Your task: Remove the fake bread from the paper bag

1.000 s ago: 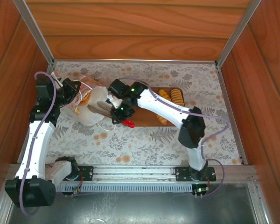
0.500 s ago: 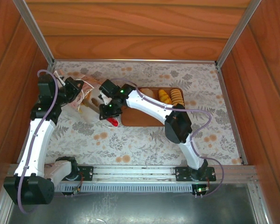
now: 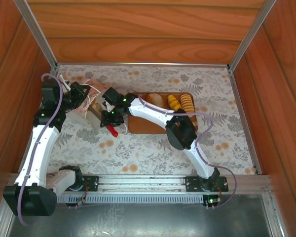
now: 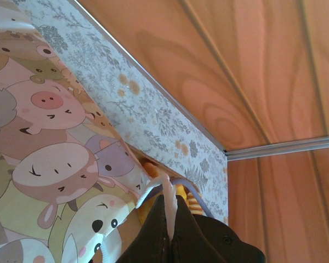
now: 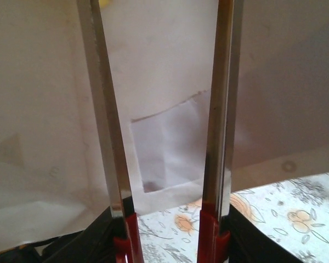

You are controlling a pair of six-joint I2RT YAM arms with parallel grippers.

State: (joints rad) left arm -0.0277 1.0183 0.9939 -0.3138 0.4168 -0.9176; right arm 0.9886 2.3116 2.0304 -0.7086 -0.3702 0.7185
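Note:
The paper bag [image 3: 90, 114] lies tipped at the left of the table, white inside and printed with cartoon animals [image 4: 49, 142] outside. My left gripper [image 3: 83, 97] is shut on its white cord handle [image 4: 168, 200]. My right gripper [image 3: 110, 117] holds red-handled metal tongs [image 5: 222, 109]. The tongs' two blades stand apart inside the bag's white interior [image 5: 164, 142] with nothing between them. Fake bread lies on the brown tray [image 3: 137, 126]: a yellow croissant [image 3: 173, 102], a ridged loaf [image 3: 187, 102] and a pale roll [image 3: 154, 98]. Past the bag's edge, orange and yellow bread [image 4: 180, 193] peeks out.
Wooden walls enclose the flowered tablecloth [image 3: 153, 148] on three sides, close behind the bag. The right arm [image 3: 158, 111] stretches across the tray. The red tongs handle [image 3: 112, 131] sticks out toward the front.
My right gripper has swung left off the tray, carrying the tongs into the bag's mouth. The left gripper has shifted slightly with the handle, tilting the bag.

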